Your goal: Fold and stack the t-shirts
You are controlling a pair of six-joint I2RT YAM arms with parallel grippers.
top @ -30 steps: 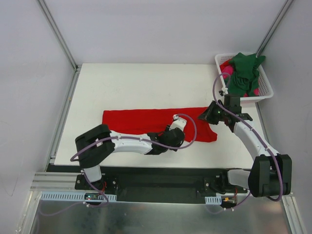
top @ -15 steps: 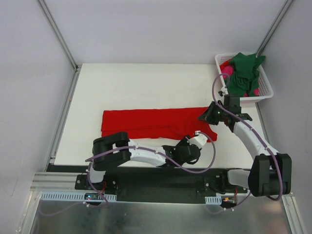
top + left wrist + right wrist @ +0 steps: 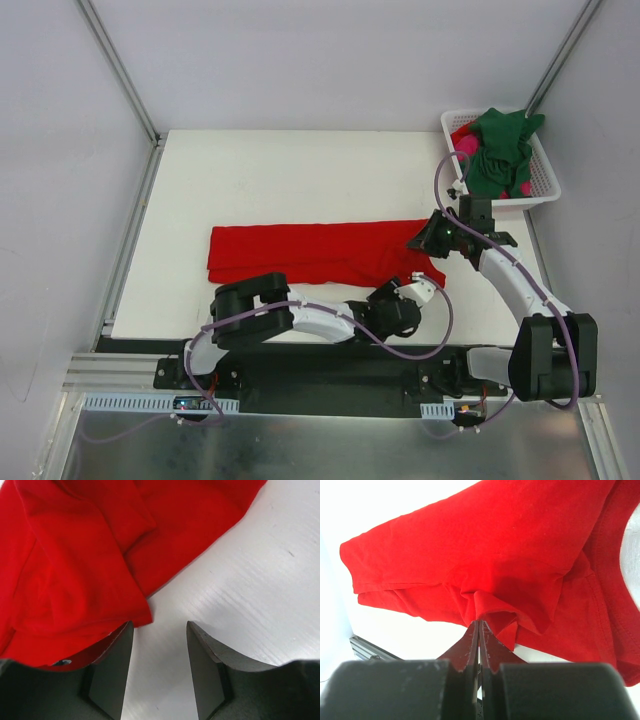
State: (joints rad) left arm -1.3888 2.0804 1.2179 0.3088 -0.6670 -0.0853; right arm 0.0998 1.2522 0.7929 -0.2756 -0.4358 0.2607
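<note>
The red t-shirt [image 3: 320, 252] lies spread in a long band across the white table [image 3: 300, 180]. My right gripper [image 3: 416, 240] is at the shirt's right end. In the right wrist view it [image 3: 479, 623] is shut on a small raised fold of the red t-shirt [image 3: 510, 560]. My left gripper [image 3: 420, 292] is low at the shirt's front right corner. It [image 3: 160, 630] is open with bare table between the fingers, and the hem corner of the red t-shirt [image 3: 75, 580] lies against the left finger. The dark green t-shirt [image 3: 500, 150] and the magenta t-shirt [image 3: 466, 145] lie crumpled in the basket.
The white slotted basket [image 3: 548, 186] stands at the table's far right corner, just behind my right arm. The left arm lies stretched along the table's front edge. Metal frame posts rise at the back corners.
My left arm has swung right along the shirt's front edge, from over the middle of the cloth to its front right corner. The right gripper has held still.
</note>
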